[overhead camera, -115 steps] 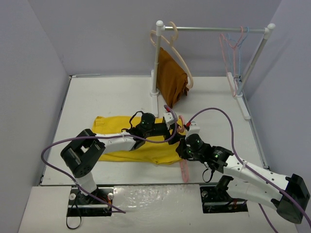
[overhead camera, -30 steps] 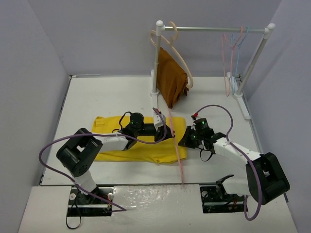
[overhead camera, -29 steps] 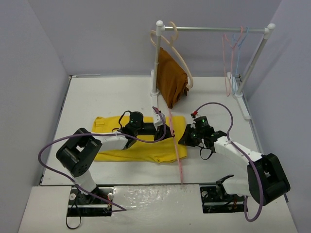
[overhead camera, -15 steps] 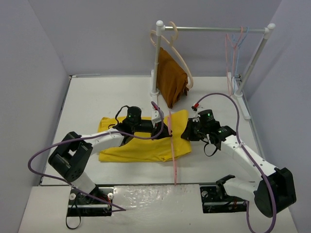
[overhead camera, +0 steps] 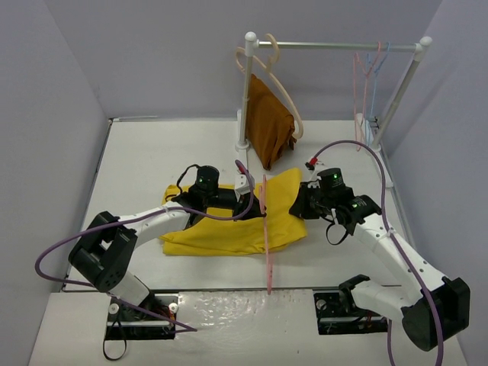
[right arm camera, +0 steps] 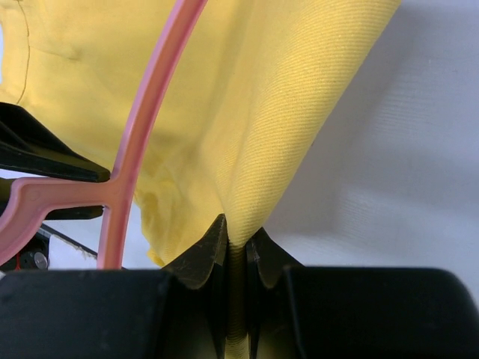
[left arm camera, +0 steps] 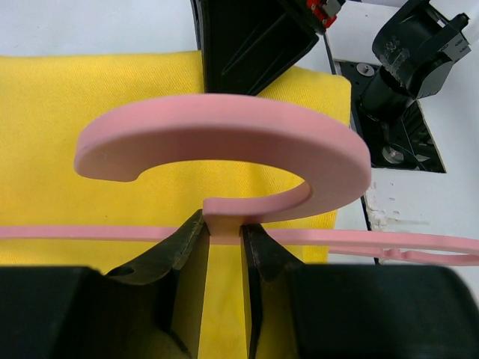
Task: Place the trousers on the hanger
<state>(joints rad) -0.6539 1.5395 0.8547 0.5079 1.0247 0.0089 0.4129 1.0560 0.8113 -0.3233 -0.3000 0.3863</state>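
Observation:
The yellow trousers (overhead camera: 229, 229) lie folded in the middle of the table, their right end lifted. My right gripper (overhead camera: 299, 204) is shut on that raised cloth edge; in the right wrist view the trousers (right arm camera: 247, 112) rise from between its jaws. My left gripper (overhead camera: 253, 200) is shut on the neck of the pink hanger (overhead camera: 265, 229), held over the trousers with its long bar running toward the near edge. The left wrist view has the hanger (left arm camera: 224, 134) hook right above the fingers (left arm camera: 187, 247), with yellow trousers (left arm camera: 90, 134) beneath.
A white clothes rail (overhead camera: 335, 46) stands at the back. On it hang a beige hanger (overhead camera: 282, 84) carrying rust-brown cloth (overhead camera: 268, 126), and pink and light blue hangers (overhead camera: 366, 76) at the right end. Purple cables loop from both arms.
The right gripper has moved farther from the near edge. The right gripper has lifted the trousers' right end higher and rightward, and the left gripper has carried the hanger along over the cloth.

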